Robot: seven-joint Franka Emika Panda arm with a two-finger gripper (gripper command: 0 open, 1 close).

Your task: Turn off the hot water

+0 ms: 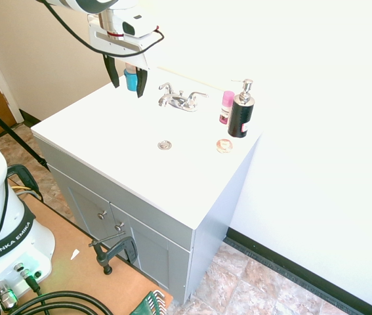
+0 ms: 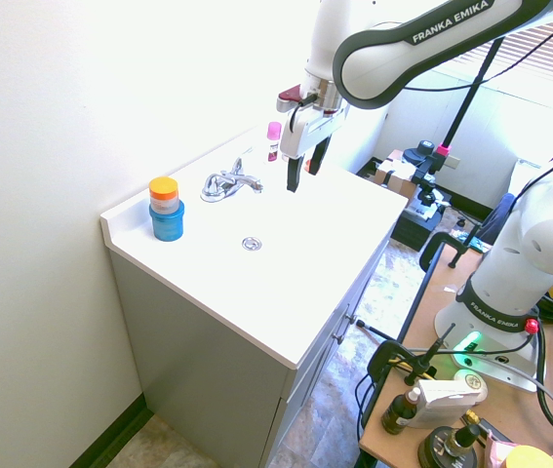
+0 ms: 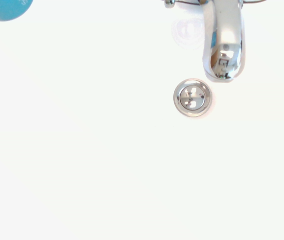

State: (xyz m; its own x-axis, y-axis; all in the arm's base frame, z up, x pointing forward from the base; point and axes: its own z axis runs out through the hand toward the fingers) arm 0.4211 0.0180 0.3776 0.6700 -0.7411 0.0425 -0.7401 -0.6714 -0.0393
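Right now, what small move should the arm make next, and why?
Probably lower toward the hot lever, the faucet's left wing. The gripper hangs open above the counter, beside the faucet and clear of it; no stream shows below the spout.

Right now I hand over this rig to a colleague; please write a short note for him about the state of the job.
Tool: open, empty, hanging above the sink, touching nothing.
Faucet: at the back of the white sink. The hot lever is its left wing, on the side of the blue container.
Water: no stream visible from the spout.
Done: only a hover near the faucet.
Left: bring the tool to the hot lever and turn it to off.
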